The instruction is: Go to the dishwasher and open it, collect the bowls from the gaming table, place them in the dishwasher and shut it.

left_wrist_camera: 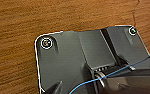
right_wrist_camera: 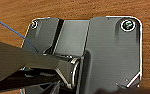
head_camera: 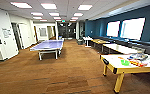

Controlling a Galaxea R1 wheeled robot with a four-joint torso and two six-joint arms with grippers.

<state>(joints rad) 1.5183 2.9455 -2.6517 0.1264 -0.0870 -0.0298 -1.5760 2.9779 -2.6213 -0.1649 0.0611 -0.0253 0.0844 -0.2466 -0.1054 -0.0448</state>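
- Brown wood-look floor (head_camera: pixel 66 72) ran through a long room with bright ceiling lights (head_camera: pixel 48 5).
- On the right stood the gaming table (head_camera: pixel 111 61), with a white top and yellow legs.
- A green bowl (head_camera: pixel 125 62) sat on that table, near the middle of the top.
- Just beside it lay small orange and blue things, too blurry to tell what they were.
- A ping-pong table (head_camera: pixel 49 45) stood farther back on the left, well apart from the gaming table.
- More tables (head_camera: pixel 118 48) lined the blue wall (head_camera: pixel 96 27) under bright windows (head_camera: pixel 132 28).
- White doors (head_camera: pixel 1 37) were on the left side.
- Both wrist views looked down at the brown floor past dark robot parts.
- It was not possible to tell if either gripper was open or closed.
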